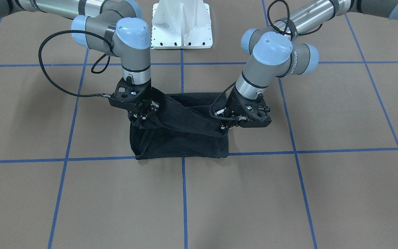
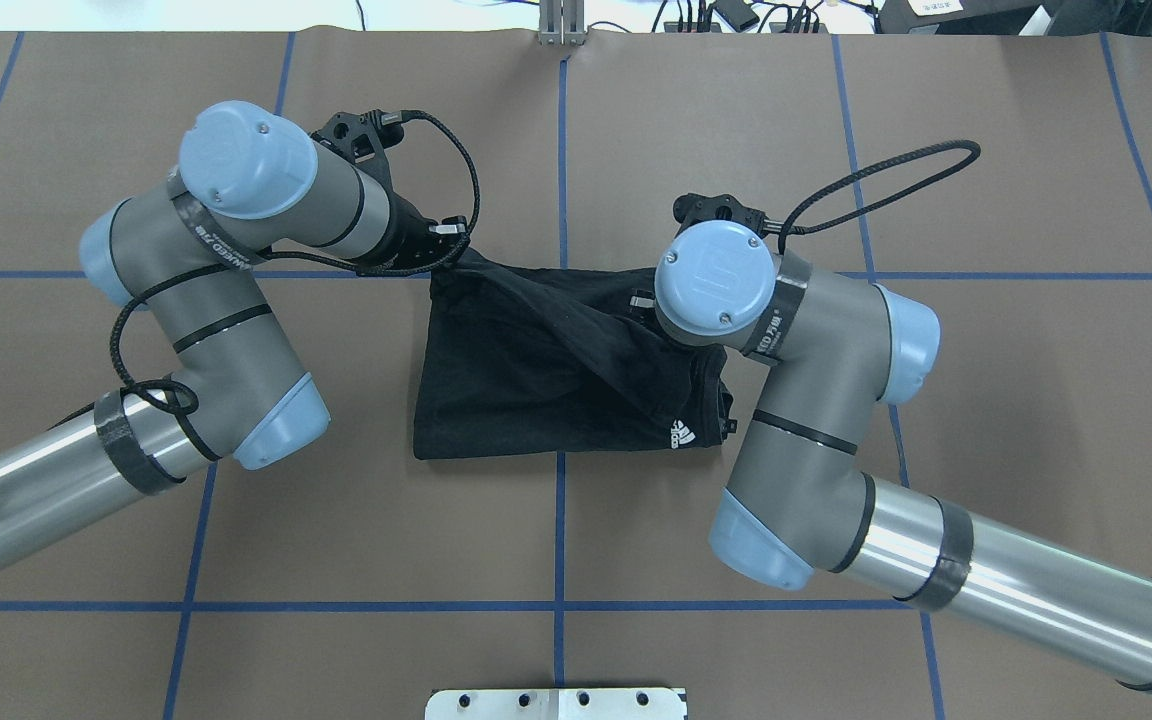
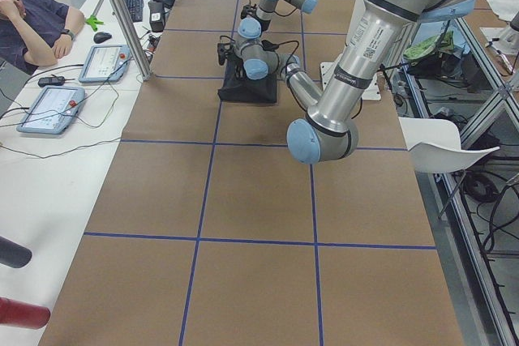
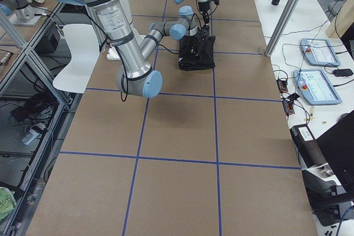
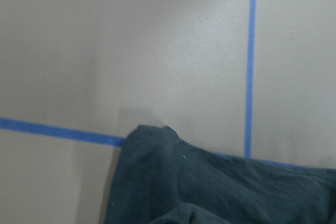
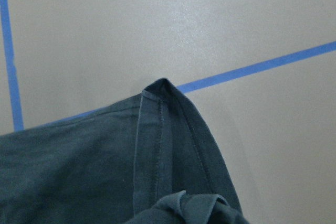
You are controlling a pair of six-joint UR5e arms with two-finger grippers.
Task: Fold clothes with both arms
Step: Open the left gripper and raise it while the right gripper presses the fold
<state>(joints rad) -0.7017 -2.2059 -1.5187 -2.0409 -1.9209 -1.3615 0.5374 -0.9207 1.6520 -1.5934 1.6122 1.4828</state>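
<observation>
While both wrists point down, left claw [image 1: 225, 128] is clamped on a raised corner of the black T-shirt [image 1: 185, 140], and right claw [image 1: 140, 120] is clamped on the opposite raised corner. Cloth hangs slack in diagonal folds between them. The rest of the shirt lies folded at mid-table [image 1: 323, 193], over a crossing of blue tape lines [image 1: 183, 193]. A small white logo [image 2: 676, 435] faces up beside the right arm [image 2: 806, 400]. The left arm [image 2: 226, 300] reaches in from the left.

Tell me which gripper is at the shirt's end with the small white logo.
The right gripper: the white logo sits on its end of the T-shirt; the left gripper is at the plain end.
</observation>
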